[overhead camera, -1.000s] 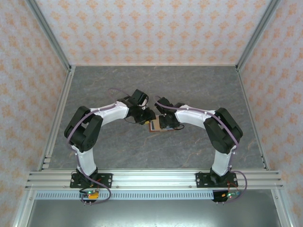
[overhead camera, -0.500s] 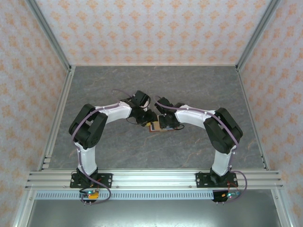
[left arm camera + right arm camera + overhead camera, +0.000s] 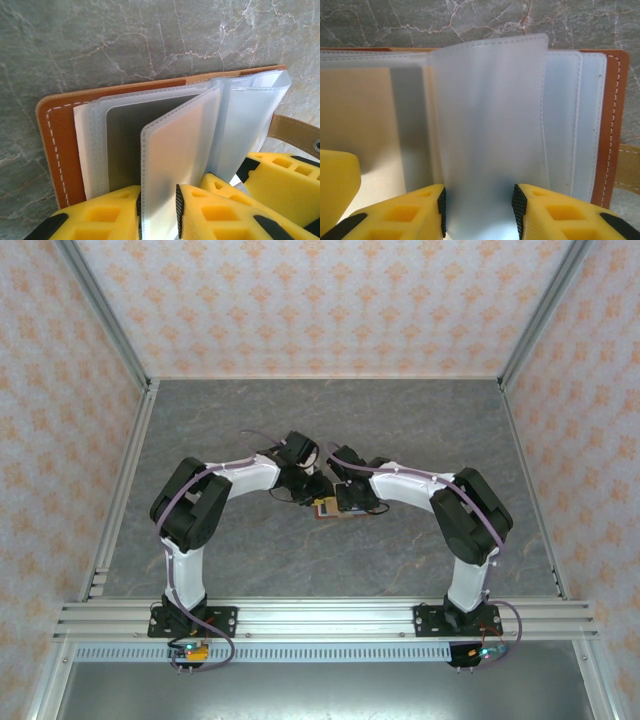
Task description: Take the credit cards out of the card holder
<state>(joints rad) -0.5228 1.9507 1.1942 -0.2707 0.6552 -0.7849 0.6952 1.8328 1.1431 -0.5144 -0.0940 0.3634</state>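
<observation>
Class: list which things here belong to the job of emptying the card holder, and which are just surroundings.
Job: card holder, sleeves, left gripper, right gripper.
Surroundings: table, walls, rail.

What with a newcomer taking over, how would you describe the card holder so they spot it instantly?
Find the grey stone-look table inside the orange-patterned walls, then its middle, where the left gripper and right gripper meet. The card holder lies open there: brown leather with white stitching and frosted plastic sleeves, unlike the yellow fingers at its edge.
</observation>
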